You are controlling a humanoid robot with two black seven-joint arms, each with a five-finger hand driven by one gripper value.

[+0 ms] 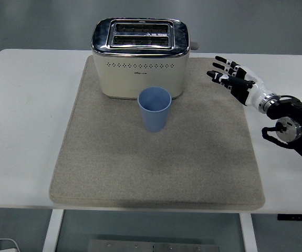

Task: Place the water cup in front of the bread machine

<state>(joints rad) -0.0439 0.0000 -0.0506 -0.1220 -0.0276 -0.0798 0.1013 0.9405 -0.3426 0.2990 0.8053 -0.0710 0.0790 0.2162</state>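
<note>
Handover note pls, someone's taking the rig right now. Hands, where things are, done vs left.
Right hand: open, holding nothing, hovering over the right rear of the mat, well clear of the cup.
Left hand: not in view.
Blue plastic cup: upright on the beige felt mat, directly in front of the cream and chrome toaster.
Done: cup looks placed as the task asks.
Left: probably only bringing the right arm to rest.
</note>
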